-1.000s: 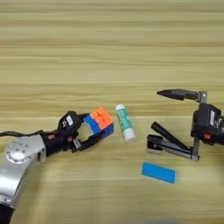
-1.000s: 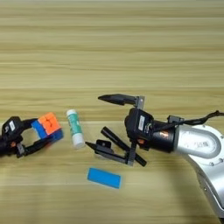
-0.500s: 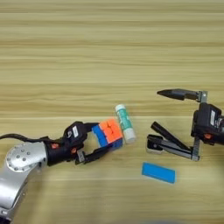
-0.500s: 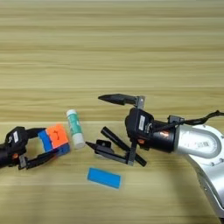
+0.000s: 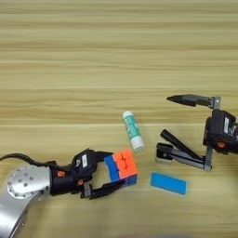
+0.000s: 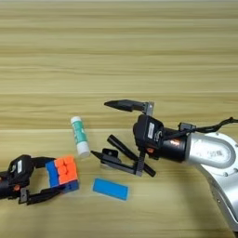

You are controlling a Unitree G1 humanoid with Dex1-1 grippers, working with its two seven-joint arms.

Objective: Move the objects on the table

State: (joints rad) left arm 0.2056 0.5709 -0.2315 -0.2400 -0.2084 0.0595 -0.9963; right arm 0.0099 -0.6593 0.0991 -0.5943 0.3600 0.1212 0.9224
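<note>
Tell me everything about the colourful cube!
The puzzle cube is made of small glossy squares that look like plastic: orange on top, blue on the side facing left, a bit of blue at its lower edge. It sits a little turned on the wooden table, held between the black fingers of the left tool, just below the glue stick, not touching it.

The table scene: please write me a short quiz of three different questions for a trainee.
1. True or false: the left gripper is shut on the cube.
2. Which thing lies nearest the block? A) glue stick B) right gripper C) cube
3. Fill in: the right gripper is ___.

Key: 1 true: its fingers press the cube from both sides. 2 C: it lies just left of the block. 3 open, holding nothing.
</note>
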